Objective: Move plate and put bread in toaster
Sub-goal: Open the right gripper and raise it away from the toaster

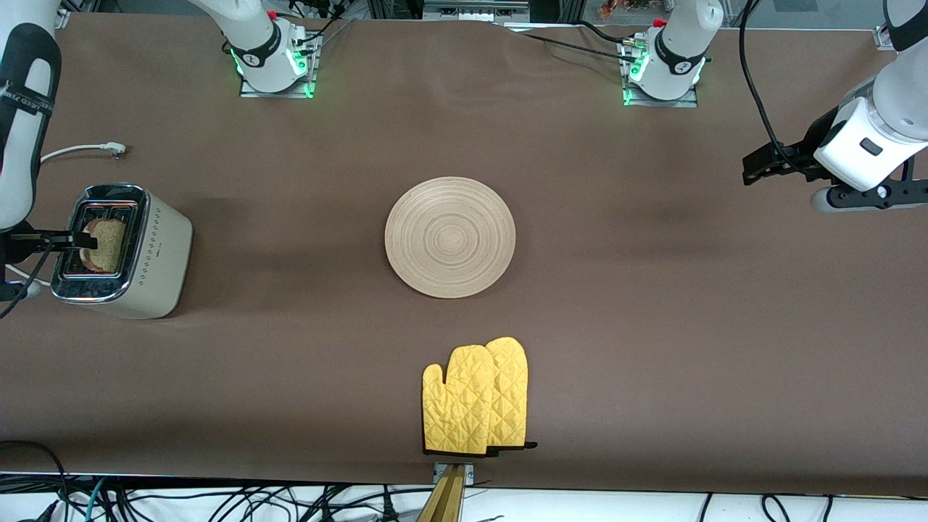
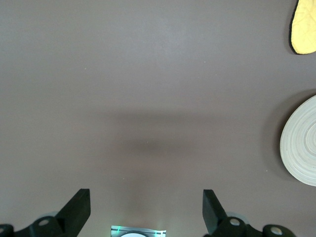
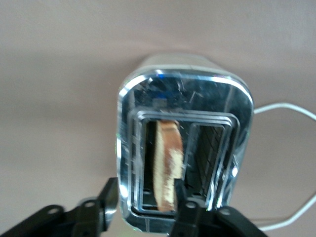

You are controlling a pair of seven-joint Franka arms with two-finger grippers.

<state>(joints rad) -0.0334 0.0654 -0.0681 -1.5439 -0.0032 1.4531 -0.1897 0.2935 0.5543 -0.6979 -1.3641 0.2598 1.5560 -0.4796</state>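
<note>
One step left, by the look of it: the speckled square bread slice with brown crust (image 1: 107,243) stands in a slot of the boxy cream toaster with chrome top (image 1: 156,255), mid-left of frame. Right hand (image 3: 144,195) is over it, fingers spread beside the slice, apparently released; next it should lift clear. Round tan wooden plate, ring-grained (image 1: 449,237), sits centre of the brown tabletop (image 1: 652,326). Left hand (image 2: 146,210) waits spread, holding nothing, over bare tabletop at right.

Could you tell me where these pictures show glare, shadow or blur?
Right wrist view: the toaster top glares with reflections, and it and the bread look soft. Left wrist view: a dim shadow lies on the table. Front view: evenly lit, with soft shadows beside the plate.
</note>
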